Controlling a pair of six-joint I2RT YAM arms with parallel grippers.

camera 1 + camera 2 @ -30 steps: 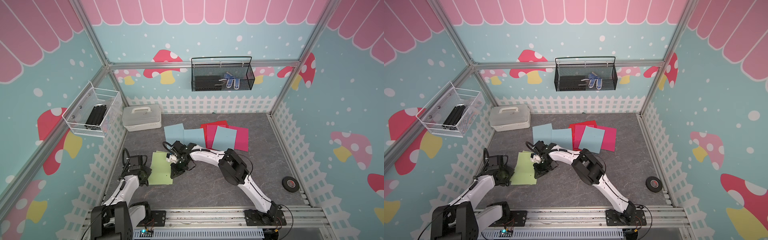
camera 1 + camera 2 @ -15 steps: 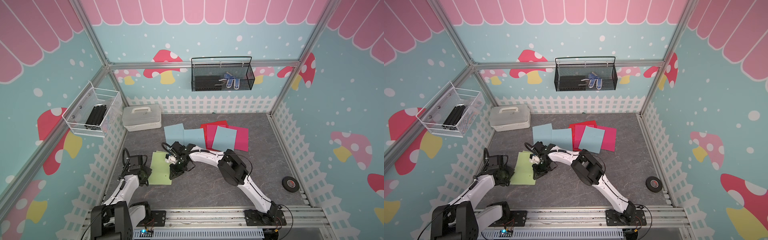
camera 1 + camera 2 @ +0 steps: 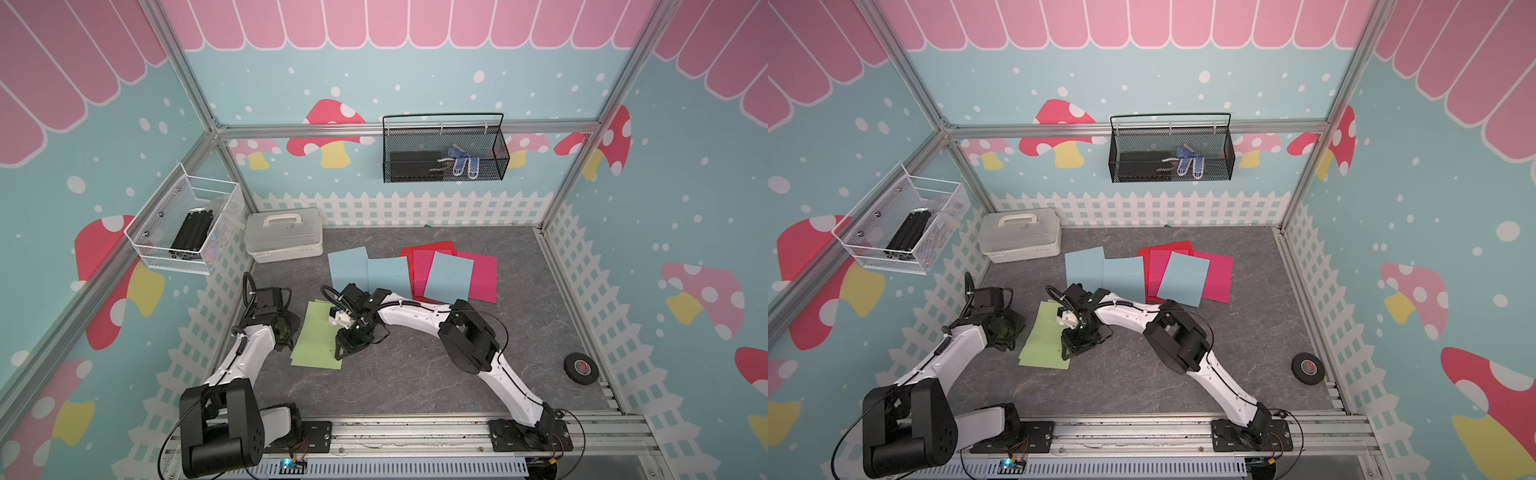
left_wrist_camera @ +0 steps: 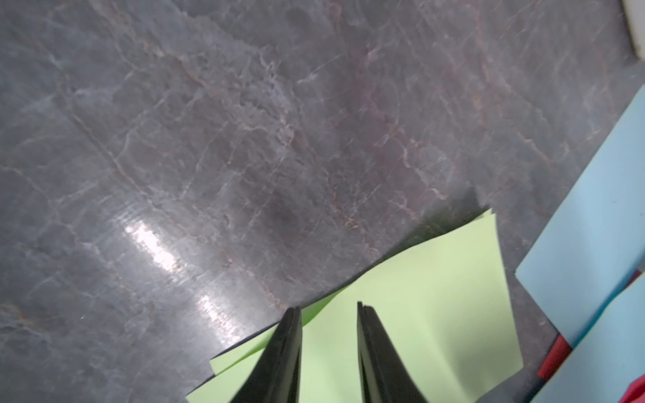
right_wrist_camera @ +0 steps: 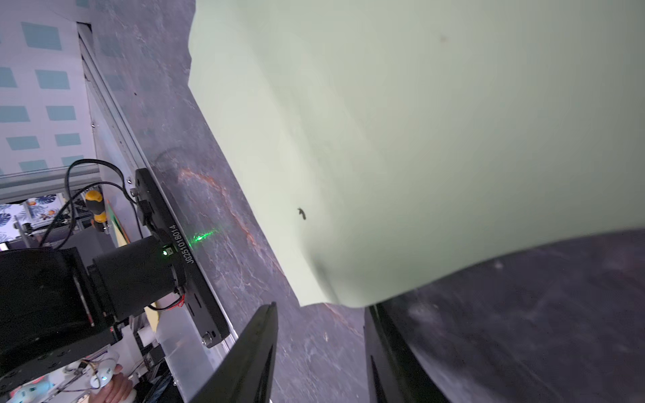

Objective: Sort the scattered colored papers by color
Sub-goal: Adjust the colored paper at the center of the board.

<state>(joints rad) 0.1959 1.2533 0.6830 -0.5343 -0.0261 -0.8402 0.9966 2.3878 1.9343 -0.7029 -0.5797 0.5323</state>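
Stacking light green papers (image 3: 314,336) seems step in hand. Right gripper (image 5: 321,305) parted, empty; curled green corner just ahead of jaws, maybe touching one. Left gripper (image 4: 328,308) slightly apart over same stack. Next: light blue paper (image 3: 449,276) beyond right gripper, atop pink paper (image 3: 484,274); pinch one edge only.

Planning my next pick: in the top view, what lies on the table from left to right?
Green papers → two light blue papers → mixed pile of red, magenta and light blue papers → black tape roll.
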